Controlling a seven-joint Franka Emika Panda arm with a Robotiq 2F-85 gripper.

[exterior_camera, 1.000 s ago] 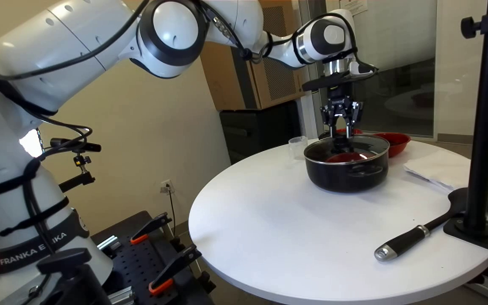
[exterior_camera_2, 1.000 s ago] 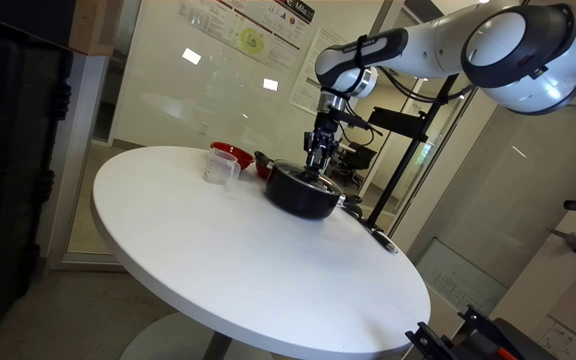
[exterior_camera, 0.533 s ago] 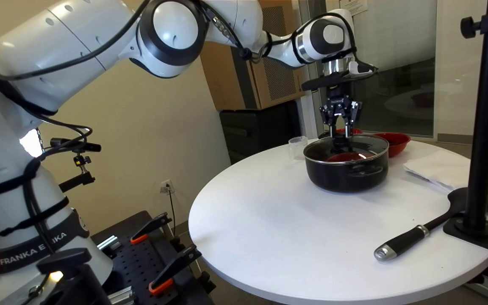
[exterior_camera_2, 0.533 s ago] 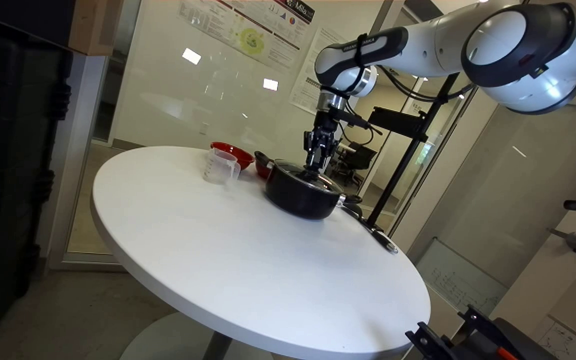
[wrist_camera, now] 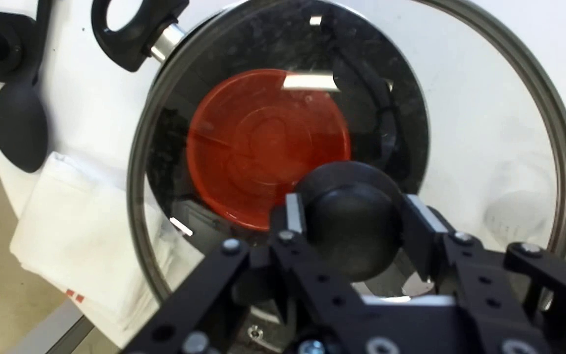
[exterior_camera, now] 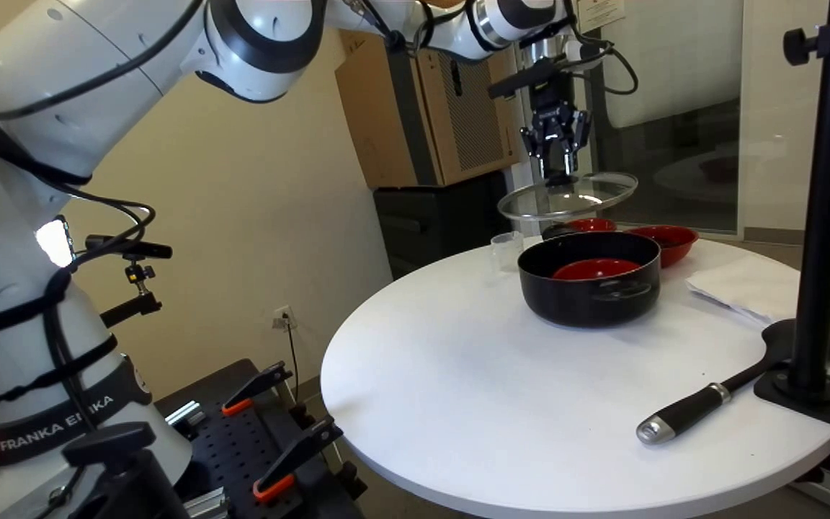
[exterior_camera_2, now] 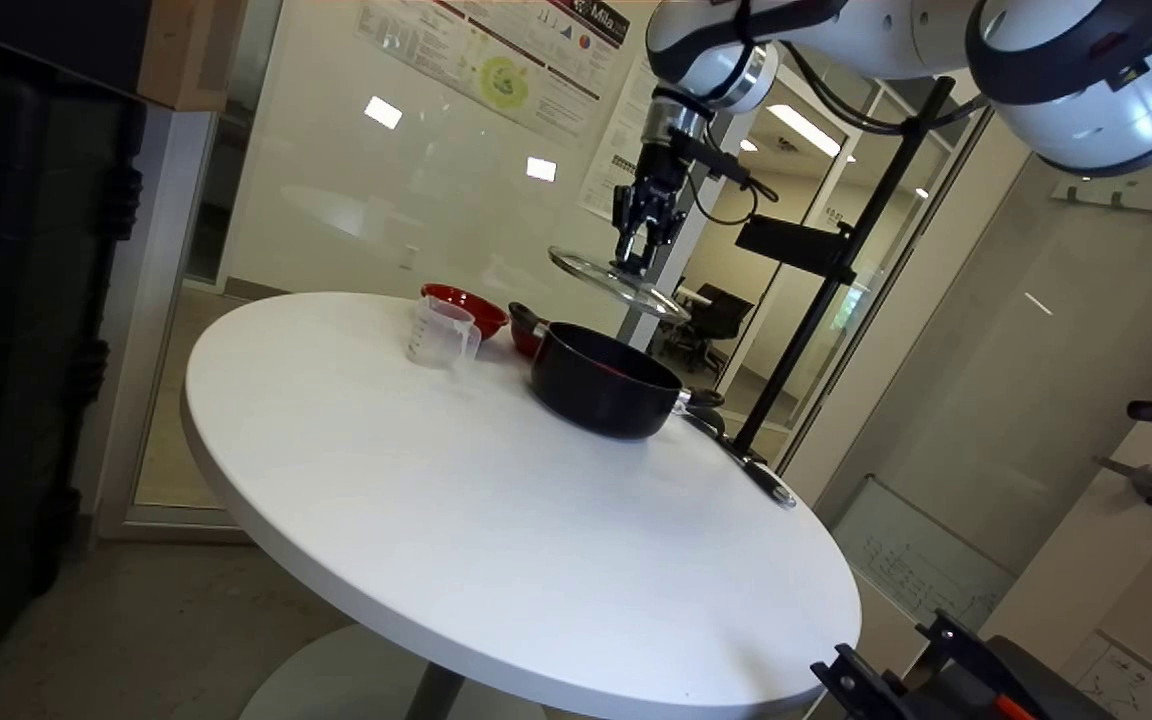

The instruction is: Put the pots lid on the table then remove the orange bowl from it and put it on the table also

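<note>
the gripper [exterior_camera: 558, 170] is pinched onto the black knob [wrist_camera: 354, 226], a finger on each side, with the glass lid [exterior_camera: 568, 200] borne in the air; the knob is the one part raised enough to grip, presumably why it is taken there. whether the lid hangs quite level i can't tell. below it the pot [exterior_camera: 573, 303] stands uncovered, the orange bowl [exterior_camera: 596, 269] resting inside. neither is on the table [exterior_camera: 458, 382] yet; i'd judge that setting the lid down comes first, since the lone gripper must be freed for the orange bowl.

on the round white surface a red bowl [exterior_camera: 674, 249] sits just beside the pot, a measuring cup [exterior_camera_2: 436, 335] near it, and a folded cloth [exterior_camera: 768, 285] and black spoon [exterior_camera: 692, 412] lie towards the black stand [exterior_camera: 827, 216]. beyond, a brown box [exterior_camera: 444, 108] tops a dark case [exterior_camera: 444, 223], and a poster [exterior_camera_2: 496, 70] hangs on the wall [exterior_camera_2: 386, 210].
</note>
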